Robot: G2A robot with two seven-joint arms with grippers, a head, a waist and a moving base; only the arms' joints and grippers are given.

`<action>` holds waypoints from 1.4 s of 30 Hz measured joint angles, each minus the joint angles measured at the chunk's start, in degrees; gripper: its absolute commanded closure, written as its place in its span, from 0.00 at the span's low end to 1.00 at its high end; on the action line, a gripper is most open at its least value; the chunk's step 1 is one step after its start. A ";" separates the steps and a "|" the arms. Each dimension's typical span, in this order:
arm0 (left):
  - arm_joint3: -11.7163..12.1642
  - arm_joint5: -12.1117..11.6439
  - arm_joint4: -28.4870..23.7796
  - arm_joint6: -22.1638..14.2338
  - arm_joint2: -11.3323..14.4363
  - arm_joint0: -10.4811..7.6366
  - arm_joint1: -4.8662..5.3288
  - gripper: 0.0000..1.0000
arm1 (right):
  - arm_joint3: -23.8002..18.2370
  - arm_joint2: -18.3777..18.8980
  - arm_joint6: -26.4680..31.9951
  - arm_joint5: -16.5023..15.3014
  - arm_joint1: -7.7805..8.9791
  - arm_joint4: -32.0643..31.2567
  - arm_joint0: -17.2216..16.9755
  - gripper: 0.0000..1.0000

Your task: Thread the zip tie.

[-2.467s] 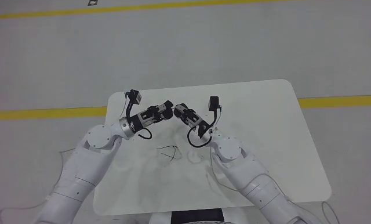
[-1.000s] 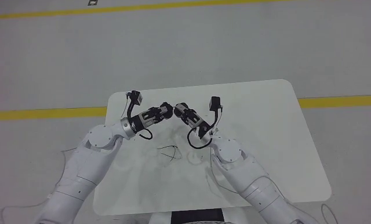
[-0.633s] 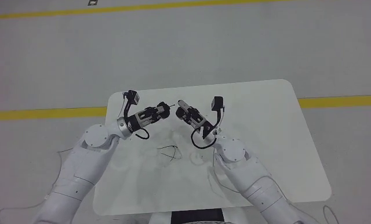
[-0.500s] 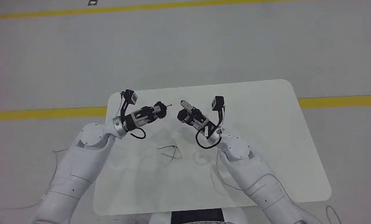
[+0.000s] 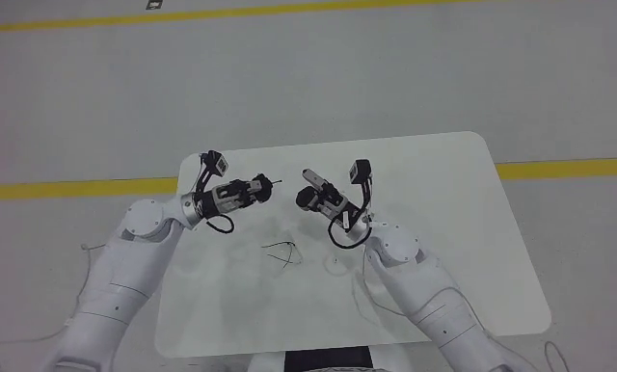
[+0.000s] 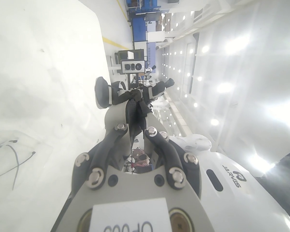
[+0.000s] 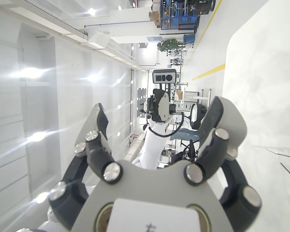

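Fingers pressed on the zip tie, its tip poking out, the left gripper has pulled away. The right gripper has spread open, empty (they nearly touched before). Threading looks unfinished, and loose ties lie on the table.

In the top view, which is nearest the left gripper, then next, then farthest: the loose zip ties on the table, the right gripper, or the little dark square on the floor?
From the left gripper:
1. The right gripper, just across from it.
2. The loose zip ties, lying on the table.
3. The dark square, far off on the floor.
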 measured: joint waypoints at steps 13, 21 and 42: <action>15.18 -1.71 -7.14 -18.25 1.94 -5.70 -0.48 1.00 | 15.00 -2.73 28.30 -0.66 -0.31 13.54 8.98 0.00; 16.27 -2.54 -7.19 -18.85 4.27 -6.93 -0.96 1.00 | 18.39 -4.20 30.18 -1.07 -0.77 13.82 11.29 0.00; 13.64 -3.79 -5.62 -18.85 5.46 -5.96 -0.44 1.00 | 18.51 -4.37 33.04 0.08 -0.49 14.68 12.00 0.00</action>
